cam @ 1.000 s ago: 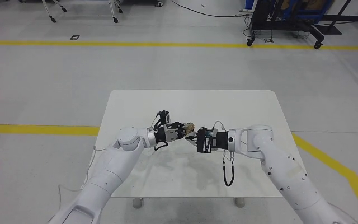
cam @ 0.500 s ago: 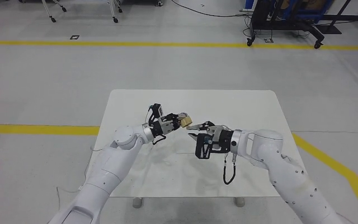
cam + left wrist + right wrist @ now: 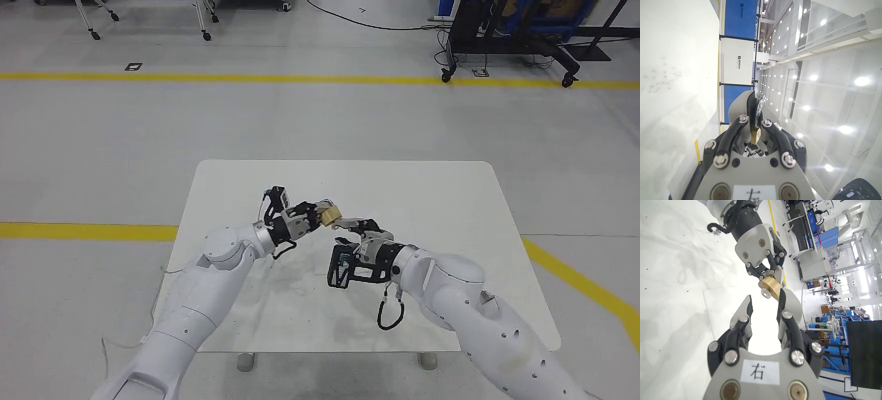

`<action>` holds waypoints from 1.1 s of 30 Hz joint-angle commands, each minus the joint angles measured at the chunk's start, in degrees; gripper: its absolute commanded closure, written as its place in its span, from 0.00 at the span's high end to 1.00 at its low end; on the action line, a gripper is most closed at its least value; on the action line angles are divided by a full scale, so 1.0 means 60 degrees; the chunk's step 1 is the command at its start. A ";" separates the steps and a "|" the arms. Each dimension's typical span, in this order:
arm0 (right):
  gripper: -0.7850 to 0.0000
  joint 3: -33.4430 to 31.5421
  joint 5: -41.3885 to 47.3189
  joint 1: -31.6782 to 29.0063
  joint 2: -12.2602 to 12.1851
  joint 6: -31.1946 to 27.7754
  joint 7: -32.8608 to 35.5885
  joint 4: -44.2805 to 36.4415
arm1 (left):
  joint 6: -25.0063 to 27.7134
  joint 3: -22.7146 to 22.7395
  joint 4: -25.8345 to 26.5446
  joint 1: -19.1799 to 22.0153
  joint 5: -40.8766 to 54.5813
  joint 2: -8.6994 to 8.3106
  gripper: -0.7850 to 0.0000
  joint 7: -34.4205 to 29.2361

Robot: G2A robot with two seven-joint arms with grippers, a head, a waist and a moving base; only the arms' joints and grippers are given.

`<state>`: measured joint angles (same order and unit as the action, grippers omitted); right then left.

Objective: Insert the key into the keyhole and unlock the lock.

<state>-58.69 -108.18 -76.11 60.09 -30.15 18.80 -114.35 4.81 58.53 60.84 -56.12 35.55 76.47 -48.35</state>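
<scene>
left gripper (image 3: 770,275) clamped on the brass lock (image 3: 772,286), pads on the body's two flat sides; lock held up off the white table (image 3: 440,200), over its middle, not resting on anything; silver shackle end (image 3: 760,105) pokes out past the left gripper's fingertips in the left wrist view, can't tell whether it's latched or released

key (image 3: 765,293) is seated in the lock's end face; only the round silver head sticks out, pointing toward the right arm; blade not visible

right gripper (image 3: 765,298) has its jaws part open and nothing in them; it's aimed at the key end of the lock, just short of it; key head sits just beyond the gap between the two ribbed fingers (image 3: 781,302); one fingertip overlaps the lock's edge in the right wrist view, can't tell if it's touching or just in front

top view: both arms meet over the table centre, grippers roughly nose to nose, lock between them, closer to the left one
</scene>
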 commanded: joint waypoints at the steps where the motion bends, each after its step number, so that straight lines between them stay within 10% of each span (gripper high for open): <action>1: 0.36 0.0073 -0.0070 0.0010 0.0022 0.0066 0.0028 0.0014 | -0.0017 -0.0003 -0.0011 0.0006 -0.0001 0.0008 0.00 0.0010; 27: 0.22 0.0321 -0.0417 0.0102 0.0240 0.0405 0.0200 0.0340 | -0.0084 0.0034 -0.0129 0.0034 -0.0079 0.0073 0.00 -0.0107; 33: 0.00 0.0400 -0.0539 0.0106 0.0308 0.0650 0.0399 0.0339 | -0.0105 0.0036 -0.0143 0.0041 -0.0108 0.0084 0.00 -0.0161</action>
<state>-56.32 -111.48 -75.42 61.86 -26.63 21.09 -112.34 4.12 58.73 60.00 -55.89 34.95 76.96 -49.25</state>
